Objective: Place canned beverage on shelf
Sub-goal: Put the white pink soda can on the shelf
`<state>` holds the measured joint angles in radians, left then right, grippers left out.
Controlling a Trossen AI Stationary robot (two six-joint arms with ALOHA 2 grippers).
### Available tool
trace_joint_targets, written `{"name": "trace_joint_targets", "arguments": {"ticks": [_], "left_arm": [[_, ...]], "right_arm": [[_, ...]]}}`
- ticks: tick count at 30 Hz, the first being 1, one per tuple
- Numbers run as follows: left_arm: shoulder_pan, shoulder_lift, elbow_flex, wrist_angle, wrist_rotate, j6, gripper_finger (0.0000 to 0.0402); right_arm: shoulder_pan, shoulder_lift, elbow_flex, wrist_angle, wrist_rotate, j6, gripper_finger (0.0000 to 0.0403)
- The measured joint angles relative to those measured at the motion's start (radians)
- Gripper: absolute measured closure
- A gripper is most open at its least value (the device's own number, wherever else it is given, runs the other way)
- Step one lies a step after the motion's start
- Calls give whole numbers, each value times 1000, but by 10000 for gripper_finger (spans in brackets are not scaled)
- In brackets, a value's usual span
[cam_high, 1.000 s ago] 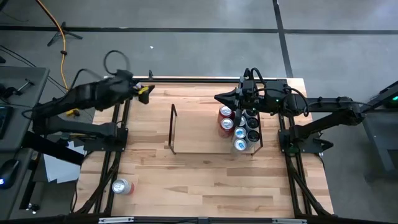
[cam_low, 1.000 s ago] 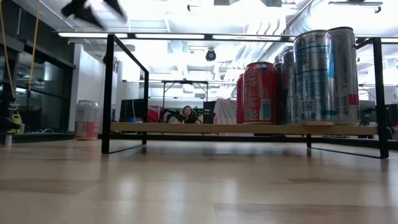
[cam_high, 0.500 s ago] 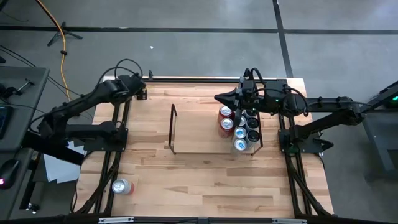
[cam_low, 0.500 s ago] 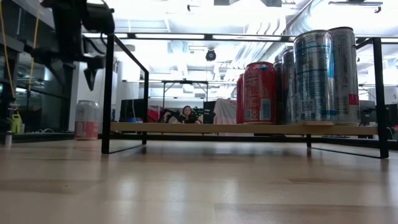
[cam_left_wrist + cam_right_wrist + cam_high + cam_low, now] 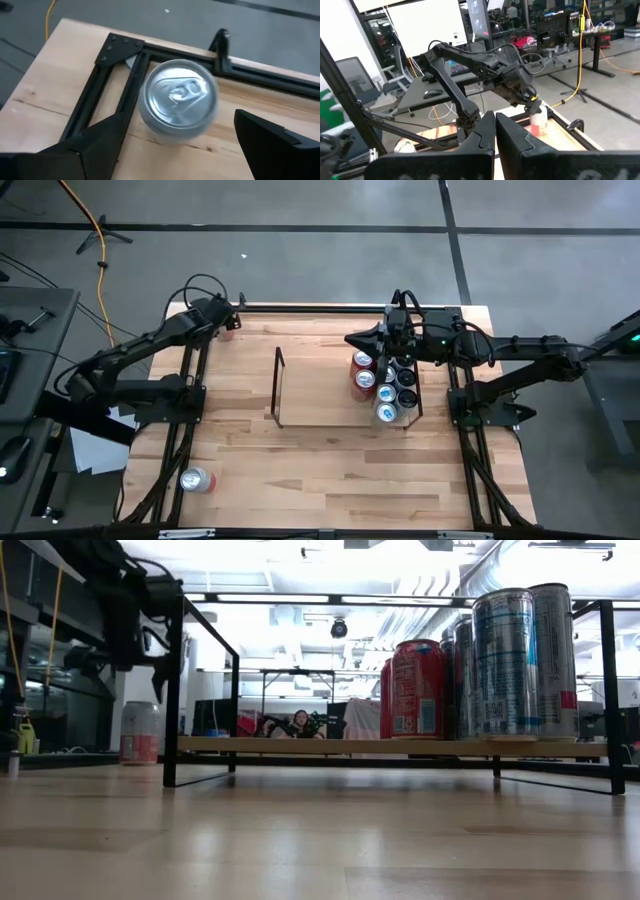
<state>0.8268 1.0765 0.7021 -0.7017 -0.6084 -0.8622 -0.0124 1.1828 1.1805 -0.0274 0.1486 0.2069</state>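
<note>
Overhead, my left claw (image 5: 226, 326) hangs at the table's (image 5: 330, 460) far left corner, over a can (image 5: 229, 332) of which only a pale sliver shows past the fingers. My left wrist camera looks down at a slant on that can (image 5: 178, 100): a plain silver lid with its pull tab, upright, standing just inside the corner of the black rail frame (image 5: 117, 75). My two fingers (image 5: 272, 140) stand wide apart, one on each side of the can, and neither touches it. The table-level camera gives the can's (image 5: 139, 732) side instead: white above, a reddish band at the base, with the left claw (image 5: 150, 660) just above it.

My right claw (image 5: 352, 338) is pressed together and holds nothing; it hangs well above the far right part of the shelf (image 5: 279, 392), over the cans standing there (image 5: 383, 385). From above these are lids in three short rows, red ones (image 5: 364, 370) nearer the claw's tip. From table level the shelf (image 5: 172, 690) shows thin black uprights, and a red can (image 5: 417, 688) stands left of taller silver-blue ones (image 5: 505, 662).

The overhead view and my right wrist camera show a spare can (image 5: 197, 479) standing upright at the near left edge, well apart from both claws. Only my right wrist camera, past its closed fingers (image 5: 487, 137), shows my left arm (image 5: 470, 62) from the front, bent down over the corner can (image 5: 538, 121).
</note>
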Motion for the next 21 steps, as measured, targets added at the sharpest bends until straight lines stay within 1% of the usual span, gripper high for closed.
{"name": "trace_joint_targets", "arguments": {"ticks": [9, 16, 19, 21], "left_arm": [[44, 107, -6, 126, 10, 34, 67], [50, 156, -6, 125, 40, 11, 68], [58, 173, -6, 126, 43, 20, 79], [66, 187, -6, 124, 48, 29, 95]], "right_arm": [[0, 0, 0, -51, 0, 39, 402], [0, 0, 0, -63, 0, 66, 402], [0, 0, 0, -64, 0, 66, 402], [0, 0, 0, -64, 0, 66, 402]]}}
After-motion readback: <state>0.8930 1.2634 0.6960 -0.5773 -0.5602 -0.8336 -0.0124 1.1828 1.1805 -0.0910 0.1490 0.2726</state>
